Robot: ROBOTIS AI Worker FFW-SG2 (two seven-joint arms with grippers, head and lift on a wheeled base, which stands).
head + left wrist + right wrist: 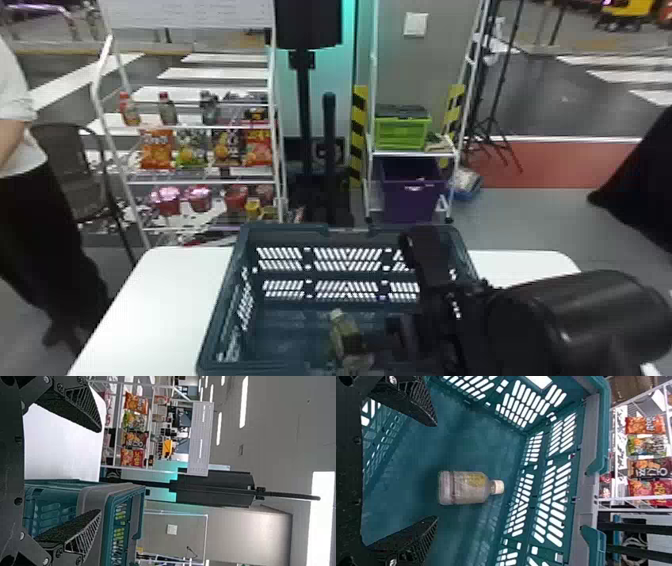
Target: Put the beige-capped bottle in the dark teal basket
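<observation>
In the head view, the dark teal basket point(225, 300) stands on the white table, and the beige-capped bottle point(345, 335) is inside it. My right gripper point(387, 335) is down in the basket, to the right of the bottle. In the right wrist view the bottle point(464, 488) lies within the basket point(466, 439), just beyond the fingertips of my right gripper point(437, 471), which is open and apart from it. My left gripper point(100, 470) stands open with nothing between its fingers; the basket point(91, 498) is beyond it in the left wrist view.
The white table point(135, 300) extends on both sides of the basket. Behind it stand a shelf rack point(200, 127) with bottles and snack bags, a black stand point(302, 110), and a second rack with a green crate point(402, 133) and a purple bin point(412, 195).
</observation>
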